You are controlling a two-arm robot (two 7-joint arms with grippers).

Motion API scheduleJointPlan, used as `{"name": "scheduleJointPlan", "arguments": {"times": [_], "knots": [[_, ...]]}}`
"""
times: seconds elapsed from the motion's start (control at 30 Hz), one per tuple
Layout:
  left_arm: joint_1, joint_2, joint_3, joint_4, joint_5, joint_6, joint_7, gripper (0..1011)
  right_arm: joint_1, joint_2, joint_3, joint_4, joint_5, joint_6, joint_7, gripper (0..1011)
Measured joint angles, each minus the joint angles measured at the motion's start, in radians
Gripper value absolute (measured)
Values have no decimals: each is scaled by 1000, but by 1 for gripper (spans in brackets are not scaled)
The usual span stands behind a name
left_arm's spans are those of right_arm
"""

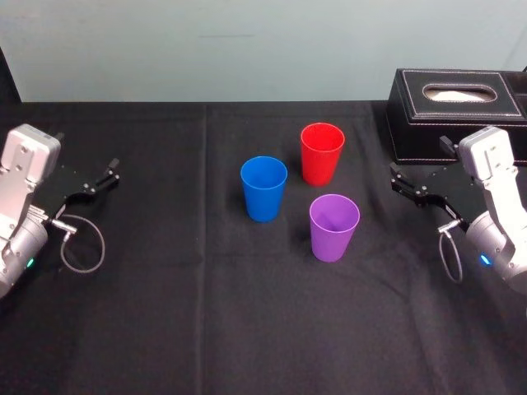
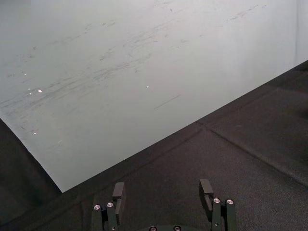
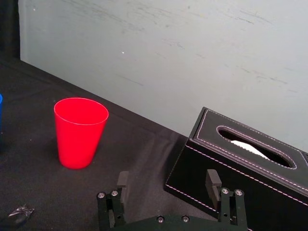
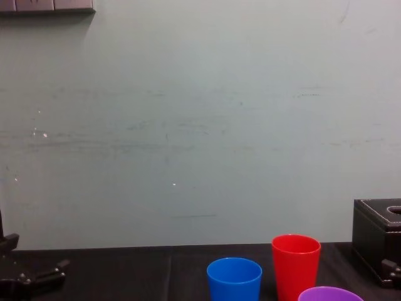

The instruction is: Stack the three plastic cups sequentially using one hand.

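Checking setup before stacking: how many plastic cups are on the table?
3, upright and apart: the blue cup left of centre, the red cup farther back, the purple cup in front of it. None seems hidden.

Black tissue box (image 1: 457, 111) far right on black tablecloth (image 1: 165, 313), pale wall (image 1: 206, 49) behind
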Motion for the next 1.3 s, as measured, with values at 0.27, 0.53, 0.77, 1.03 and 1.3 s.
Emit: {"name": "scheduleJointPlan", "arguments": {"times": [0.27, 0.53, 0.77, 1.03, 1.3], "knots": [[0, 0, 0, 0, 0, 0, 0, 1005, 0, 0, 0, 0, 0, 0, 0, 1002], [0, 0, 0, 0, 0, 0, 0, 1005, -41, 19, 51, -54, 56, -22, 56, 1000], [0, 0, 0, 0, 0, 0, 0, 1005, -134, 62, 98, -128, 114, -49, 113, 1002], [0, 0, 0, 0, 0, 0, 0, 1005, -272, 118, 126, -181, 163, -142, 224, 1002], [0, 0, 0, 0, 0, 0, 0, 1005, -323, 111, 100, -195, 170, -198, 313, 1002]]}}
